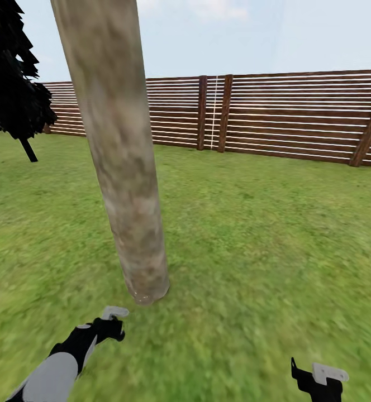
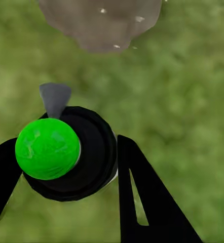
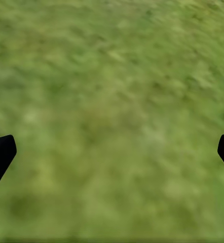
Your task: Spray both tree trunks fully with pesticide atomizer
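atomizer (image 2: 66, 154) in L gripper (image 2: 61, 167), by trunk (image 1: 121, 162)

Green lawn (image 1: 275, 234); brown slat fence (image 1: 297, 114); pale, perhaps hazy sky (image 1: 252, 33).

Left pincer (image 2: 66, 167) clamped, right pincer (image 3: 112, 152) spread.

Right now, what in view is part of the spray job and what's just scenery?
Job:
- tree trunk, base close ahead of the left arm
- atomizer, green and black, between the left gripper fingers
- right gripper, open over grass

Scenery:
- wooden fence
- dark conifer
- lawn
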